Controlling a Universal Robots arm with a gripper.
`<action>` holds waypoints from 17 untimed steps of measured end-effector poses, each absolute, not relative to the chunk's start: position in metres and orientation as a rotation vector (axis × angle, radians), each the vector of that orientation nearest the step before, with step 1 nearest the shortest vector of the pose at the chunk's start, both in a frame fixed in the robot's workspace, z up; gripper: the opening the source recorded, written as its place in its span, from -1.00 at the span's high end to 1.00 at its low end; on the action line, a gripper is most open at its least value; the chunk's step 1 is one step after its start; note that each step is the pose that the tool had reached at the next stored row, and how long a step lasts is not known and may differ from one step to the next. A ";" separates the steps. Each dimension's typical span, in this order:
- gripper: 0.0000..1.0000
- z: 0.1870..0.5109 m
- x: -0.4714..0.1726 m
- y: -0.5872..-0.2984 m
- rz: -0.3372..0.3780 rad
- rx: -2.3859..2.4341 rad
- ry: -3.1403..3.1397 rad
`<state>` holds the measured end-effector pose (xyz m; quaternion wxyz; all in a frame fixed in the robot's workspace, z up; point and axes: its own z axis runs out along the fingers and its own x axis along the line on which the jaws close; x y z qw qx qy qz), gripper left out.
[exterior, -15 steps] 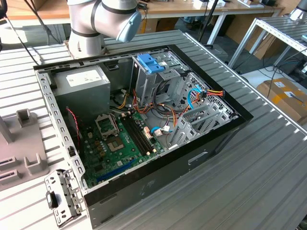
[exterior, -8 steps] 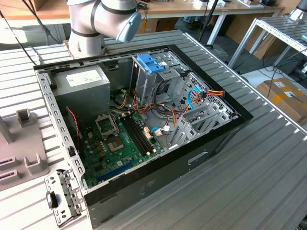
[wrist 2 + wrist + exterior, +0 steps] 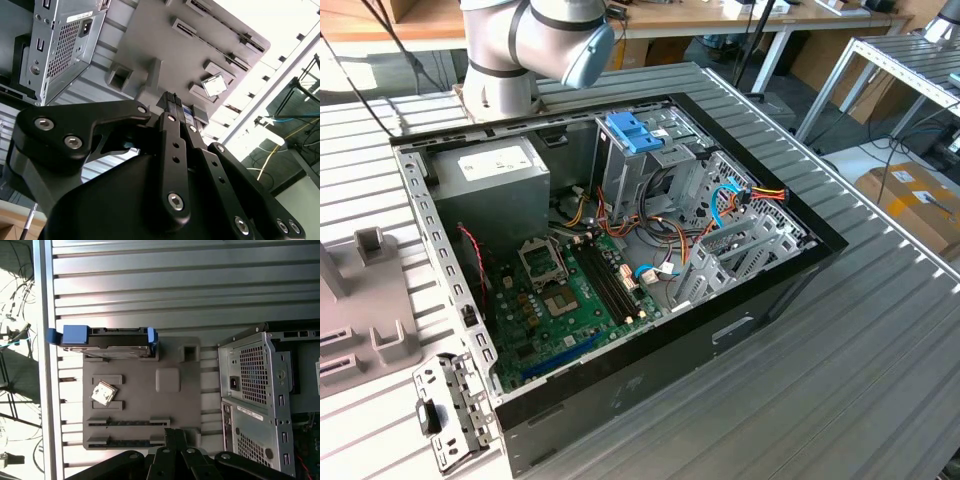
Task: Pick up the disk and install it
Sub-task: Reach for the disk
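Pressed together on nothing, the black two-finger gripper (image 3: pixel 175 435) hangs above a flat grey plastic fixture tray (image 3: pixel 135 407), well clear of everything on it; in the second wrist view its tips (image 3: pixel 173 100) meet over the same tray. Beneath it lie the tray's long narrow slots, and a small square silver chip (image 3: pixel 104 393) rests in a shallow seat further in. The disk (image 3: pixel 105 340), a dark flat drive with bright blue rails and a blue end tab, stands on edge in a slot at the tray's end opposite the long slots, beside a grey block with a square hole; nothing touches it. The tray sits on a ribbed metal tabletop (image 3: pixel 150 290), with the open black-and-grey computer case (image 3: pixel 260 390) just beside it. In the exterior view that case (image 3: pixel 670 350) lies on its side, showing a green motherboard (image 3: pixel 560 300), a grey power supply box (image 3: pixel 490 180) and a pale blue plastic bracket (image 3: pixel 633 130) on the drive cage. By my reading the pick-up has not begun. A grasp calls for spreading the jaws, lining them up across the disk's thin body, and lifting straight out of the slot.
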<state>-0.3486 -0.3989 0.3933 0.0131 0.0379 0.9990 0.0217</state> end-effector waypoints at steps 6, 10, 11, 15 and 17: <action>0.79 0.393 -0.357 -0.399 0.068 0.118 3.112; 0.79 0.393 -0.363 -0.399 0.068 0.118 3.113; 0.79 0.393 -0.364 -0.399 0.068 0.118 3.113; 0.79 0.393 -0.370 -0.399 0.068 0.118 3.112; 0.79 0.393 -0.372 -0.399 0.068 0.118 3.112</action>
